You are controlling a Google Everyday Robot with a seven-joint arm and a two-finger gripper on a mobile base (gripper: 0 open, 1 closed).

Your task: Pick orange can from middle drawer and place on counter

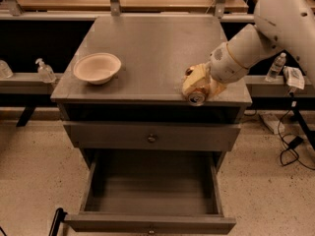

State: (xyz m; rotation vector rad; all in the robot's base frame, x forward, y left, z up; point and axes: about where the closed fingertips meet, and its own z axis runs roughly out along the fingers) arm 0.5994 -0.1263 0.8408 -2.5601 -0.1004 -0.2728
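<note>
My gripper (198, 85), with pale yellow fingers, is shut on the orange can (197, 99). It holds the can on its side at the front right edge of the grey counter (147, 43). The can's silver end faces forward, and most of its body is hidden by the fingers. The middle drawer (152, 188) is pulled out below, and its dark floor is bare. The white arm comes in from the upper right.
A beige bowl (97, 68) sits on the counter's left side. A shut drawer front with a knob (152, 137) lies under the counter top. Clear bottles stand on side ledges at the left (45, 72) and right (276, 66). Cables lie on the floor at the right.
</note>
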